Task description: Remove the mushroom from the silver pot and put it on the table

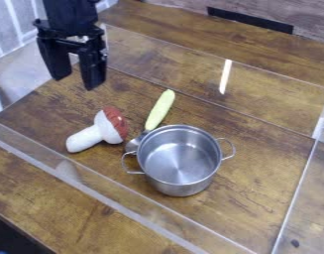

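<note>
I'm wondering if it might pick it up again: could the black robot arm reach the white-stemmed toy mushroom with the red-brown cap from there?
Probably yes: the black arm's open gripper hovers near the toy mushroom, and nothing visible stands between them.

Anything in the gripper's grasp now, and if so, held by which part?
Nothing is held: the gripper is open, the mushroom below it.
</note>
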